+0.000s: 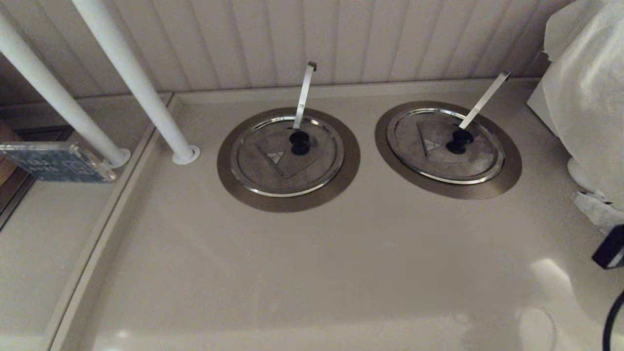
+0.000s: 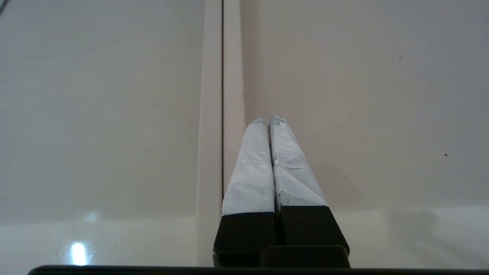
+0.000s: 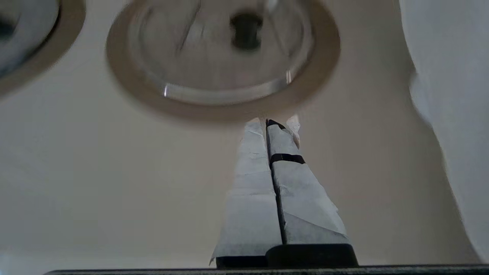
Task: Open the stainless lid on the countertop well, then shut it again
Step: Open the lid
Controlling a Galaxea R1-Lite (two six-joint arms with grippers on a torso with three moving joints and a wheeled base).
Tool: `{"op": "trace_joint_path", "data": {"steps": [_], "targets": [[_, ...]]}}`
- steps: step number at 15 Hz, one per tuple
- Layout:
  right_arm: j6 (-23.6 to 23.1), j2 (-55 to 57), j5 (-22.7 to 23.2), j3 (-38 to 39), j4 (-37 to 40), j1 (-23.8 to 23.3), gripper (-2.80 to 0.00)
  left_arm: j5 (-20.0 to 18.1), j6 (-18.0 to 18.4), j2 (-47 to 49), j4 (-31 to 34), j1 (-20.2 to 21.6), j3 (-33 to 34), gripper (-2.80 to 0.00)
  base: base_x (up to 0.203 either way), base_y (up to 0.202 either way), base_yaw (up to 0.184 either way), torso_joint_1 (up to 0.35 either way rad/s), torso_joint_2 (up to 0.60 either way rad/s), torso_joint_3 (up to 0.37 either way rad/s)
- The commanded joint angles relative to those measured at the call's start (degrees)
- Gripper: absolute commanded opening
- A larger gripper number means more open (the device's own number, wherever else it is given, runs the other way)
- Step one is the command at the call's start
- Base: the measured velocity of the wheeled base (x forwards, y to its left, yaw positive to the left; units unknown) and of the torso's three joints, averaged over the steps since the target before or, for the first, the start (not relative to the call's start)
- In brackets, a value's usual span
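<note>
The stainless lid (image 1: 441, 158) lies flat and closed on the right-hand countertop well, whose bronze-grey ring (image 1: 511, 170) frames it; the dark hole is hidden. It has a black knob (image 1: 458, 141), and a ladle handle (image 1: 485, 100) sticks up through its slot. In the right wrist view the lid (image 3: 214, 57) and its ring (image 3: 229, 110) lie just ahead of my right gripper (image 3: 266, 123), which is shut on nothing and a little short of the ring. My left gripper (image 2: 266, 119) is shut and empty, over bare counter beside a seam (image 2: 222, 95).
The twin lid (image 1: 273, 170) covers the left well, with its own ladle handle (image 1: 304, 92). White bundled cloth (image 1: 590, 107) crowds the right edge near the right well. Two white poles (image 1: 146, 107) stand at the left. A panelled wall runs behind.
</note>
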State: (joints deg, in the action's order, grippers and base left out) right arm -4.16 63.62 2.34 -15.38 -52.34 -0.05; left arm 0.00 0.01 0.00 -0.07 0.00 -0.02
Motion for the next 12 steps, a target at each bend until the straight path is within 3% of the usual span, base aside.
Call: {"op": "trace_joint_path", "data": {"steps": [1,3,12], "targets": [[-0.07,14.19,-0.05,0.33,-15.59,-0.02,-2.8,0.0,0.04,0.0,-0.01,0.0,0.02,-2.8,0.0,0.0,0.0,0.0,0.0,0.0],[-0.09,18.85,-0.33,2.38,-24.91,0.0,-2.8,0.0,-0.01,-0.09,-0.01,0.0,0.02,-2.8,0.0,0.0,0.0,0.0,0.0,0.0],[0.55,22.06,-0.93,0.51,-26.39,0.22,-2.8,0.0,0.06,-0.09,-0.01,0.0,-0.02,-2.8,0.0,0.0,0.0,0.0,0.0,0.0]]}}
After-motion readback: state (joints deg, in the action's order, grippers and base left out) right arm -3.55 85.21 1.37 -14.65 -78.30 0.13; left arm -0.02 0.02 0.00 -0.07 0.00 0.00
